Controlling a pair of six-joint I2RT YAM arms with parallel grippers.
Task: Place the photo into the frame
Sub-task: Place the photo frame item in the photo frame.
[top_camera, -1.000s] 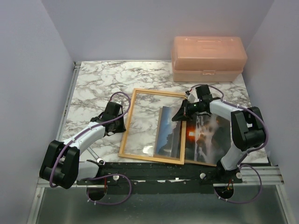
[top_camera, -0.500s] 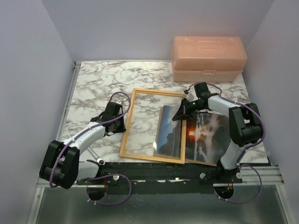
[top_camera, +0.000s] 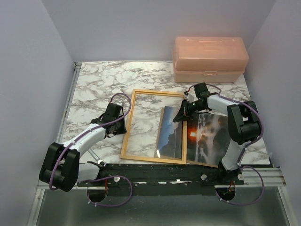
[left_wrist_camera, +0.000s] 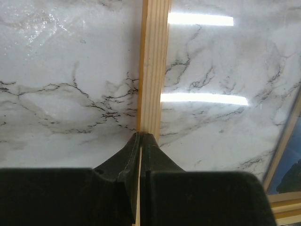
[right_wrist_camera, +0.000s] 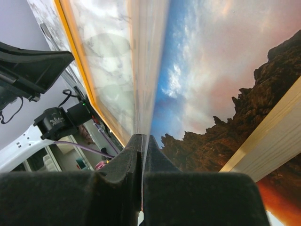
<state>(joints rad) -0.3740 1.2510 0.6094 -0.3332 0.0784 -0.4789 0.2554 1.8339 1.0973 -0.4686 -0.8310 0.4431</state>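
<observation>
Left gripper (top_camera: 121, 125): my fingers pinched shut on left rail of frame (top_camera: 159, 93); wrist view shows thin wood edge between tips. Frame lies mid marble table (top_camera: 94, 89), marble showing through its opening. Photo (top_camera: 209, 139) face up, crossing frame's right rail: left part within opening, right part outside on table. Right gripper (top_camera: 180, 116): my fingers clamped on edge of a clear sheet, above photo. Pink box (top_camera: 209, 59) at far right back, well apart.
</observation>
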